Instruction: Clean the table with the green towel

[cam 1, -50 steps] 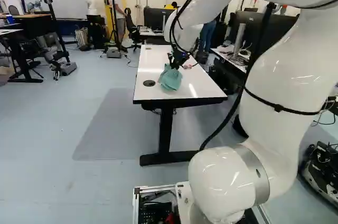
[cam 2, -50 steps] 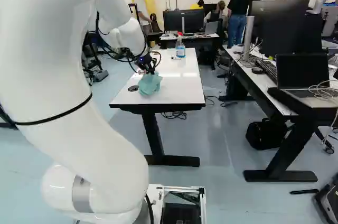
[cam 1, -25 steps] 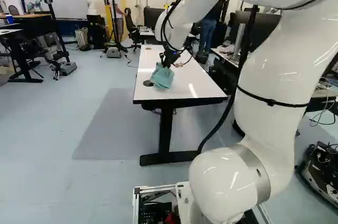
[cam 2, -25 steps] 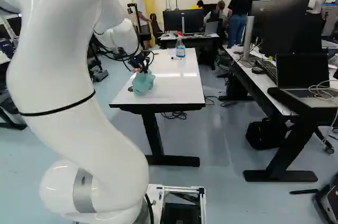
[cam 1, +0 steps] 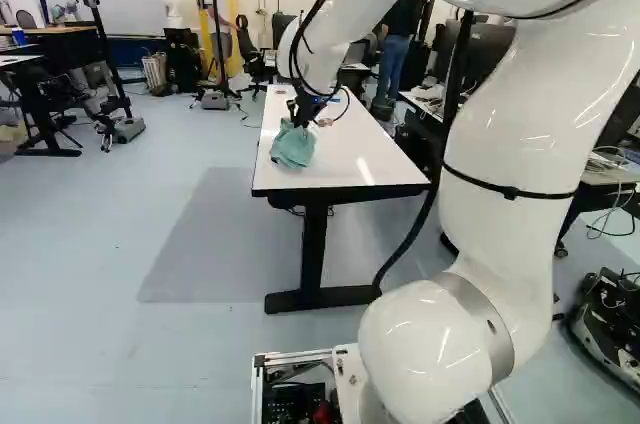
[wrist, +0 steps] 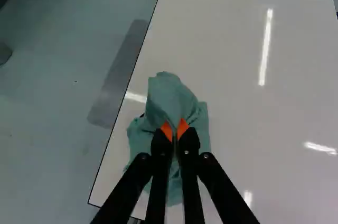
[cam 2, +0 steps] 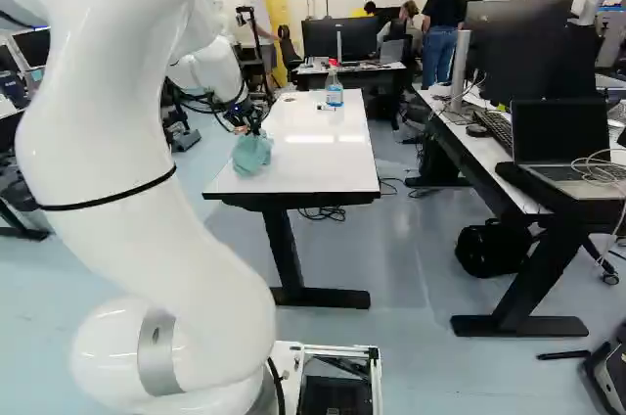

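Leftward of its earlier position, the gripper (cam 1: 299, 123) is sliding the towel (cam 1: 293, 147) over the table (cam 1: 347, 149), close to the left edge. Only the wrist view is clearly revealing the orange pads (wrist: 166, 130), which are pinching the towel between them near the near left corner. Bunched at the grip, the green cloth is spreading below in loose, uneven folds.
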Available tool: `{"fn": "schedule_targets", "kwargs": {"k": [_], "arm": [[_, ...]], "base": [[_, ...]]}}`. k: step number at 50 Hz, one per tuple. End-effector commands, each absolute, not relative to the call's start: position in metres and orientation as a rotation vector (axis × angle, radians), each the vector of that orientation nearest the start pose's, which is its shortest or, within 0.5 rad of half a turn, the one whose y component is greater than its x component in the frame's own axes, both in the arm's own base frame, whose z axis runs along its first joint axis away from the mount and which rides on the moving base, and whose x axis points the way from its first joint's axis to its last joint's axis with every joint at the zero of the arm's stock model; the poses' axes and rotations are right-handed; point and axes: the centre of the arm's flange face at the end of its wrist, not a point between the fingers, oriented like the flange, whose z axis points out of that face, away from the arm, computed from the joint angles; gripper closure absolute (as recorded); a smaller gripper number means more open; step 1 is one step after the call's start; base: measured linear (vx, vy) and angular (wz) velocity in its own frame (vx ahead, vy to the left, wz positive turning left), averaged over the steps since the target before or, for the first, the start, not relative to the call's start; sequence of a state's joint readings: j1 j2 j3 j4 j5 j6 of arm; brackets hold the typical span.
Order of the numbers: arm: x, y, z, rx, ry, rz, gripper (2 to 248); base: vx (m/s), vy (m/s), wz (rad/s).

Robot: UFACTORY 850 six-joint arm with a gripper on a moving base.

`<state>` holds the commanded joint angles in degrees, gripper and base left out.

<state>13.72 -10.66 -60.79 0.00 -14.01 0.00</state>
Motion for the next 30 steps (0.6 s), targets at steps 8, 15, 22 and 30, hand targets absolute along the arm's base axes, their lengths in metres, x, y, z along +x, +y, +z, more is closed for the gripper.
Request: {"fn": "schedule_targets", "kwargs": {"k": [8, 15, 22, 30], "arm": [[0.5305, 0.1379, 0.5166, -2.891, -0.37, -0.943, 219], [0.5305, 0.1379, 0.5166, -2.891, -0.37, -0.943, 219], [0.5305, 0.1379, 0.5166, -2.891, -0.37, -0.943, 184], [0.5305, 0.1379, 0.5166, -2.891, -0.37, -0.943, 148]], "base": [[0.0, 0.0, 0.0], [0.0, 0.0, 0.0], [0.0, 0.0, 0.0], [0.0, 0.0, 0.0]]}}
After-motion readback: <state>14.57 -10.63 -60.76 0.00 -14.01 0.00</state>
